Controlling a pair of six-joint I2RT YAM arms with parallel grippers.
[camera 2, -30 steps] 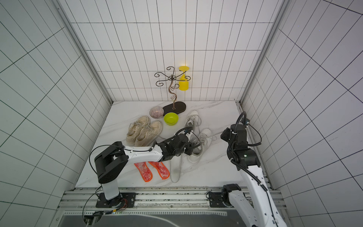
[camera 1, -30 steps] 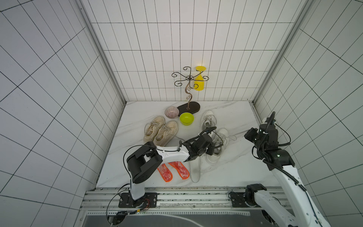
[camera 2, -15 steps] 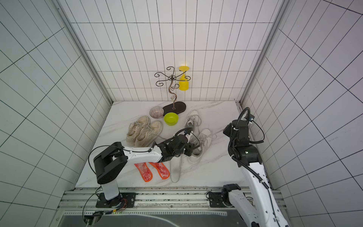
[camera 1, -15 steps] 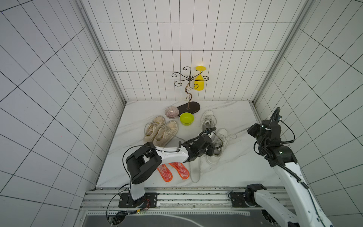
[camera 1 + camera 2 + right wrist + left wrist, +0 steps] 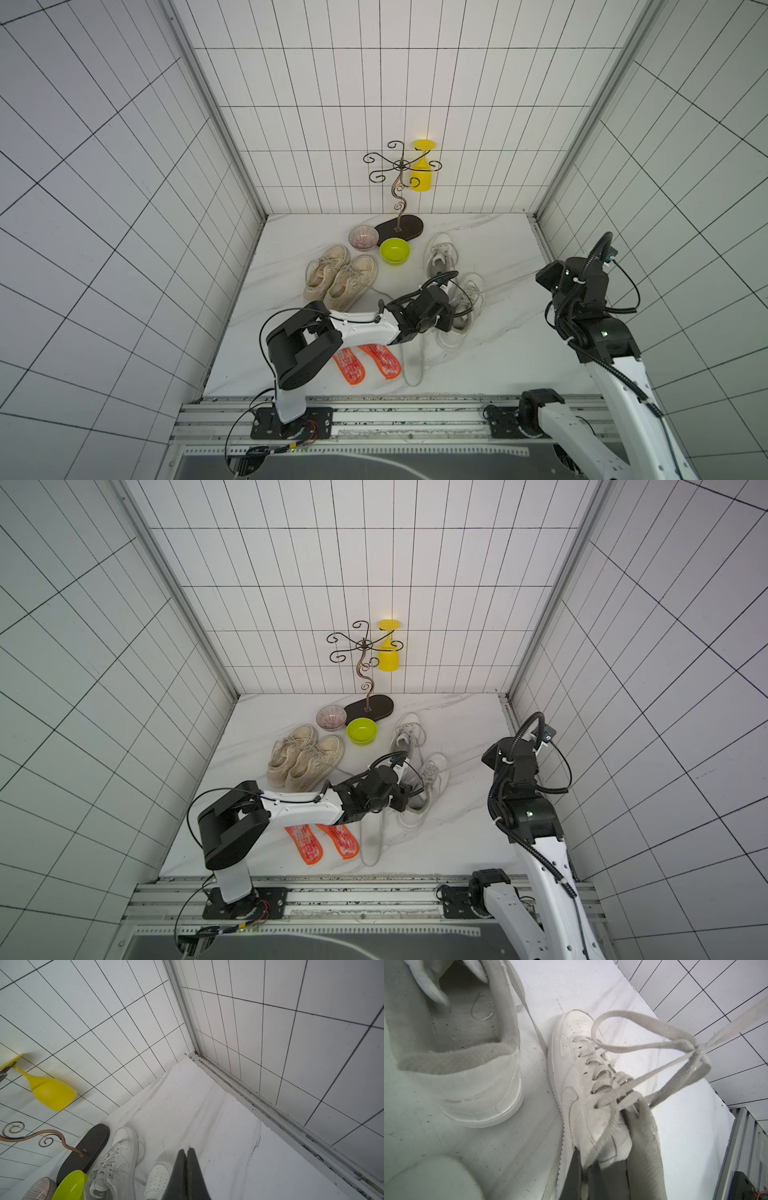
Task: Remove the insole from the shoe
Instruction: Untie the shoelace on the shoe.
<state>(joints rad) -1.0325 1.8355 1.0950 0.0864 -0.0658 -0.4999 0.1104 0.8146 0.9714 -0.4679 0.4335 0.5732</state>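
Bench: white marble-look tabletop [image 5: 498,245], white tiled walls [image 5: 104,166] on 3 sides, metal rail [image 5: 415,409] along front edge.
Rear centre: curly wire stand [image 5: 409,227] w/ dark oval base, upright. Yellow goblet [image 5: 423,176] hangs upside down from one arm.
Just in front of the base: pink striped bowl [image 5: 363,237] & lime-green bowl [image 5: 395,251], side by side, nearly touching.
In front of the bowls, twd left-arm side: pr beige lace-up shoes [image 5: 340,278], side by side, touching, set at an angle.
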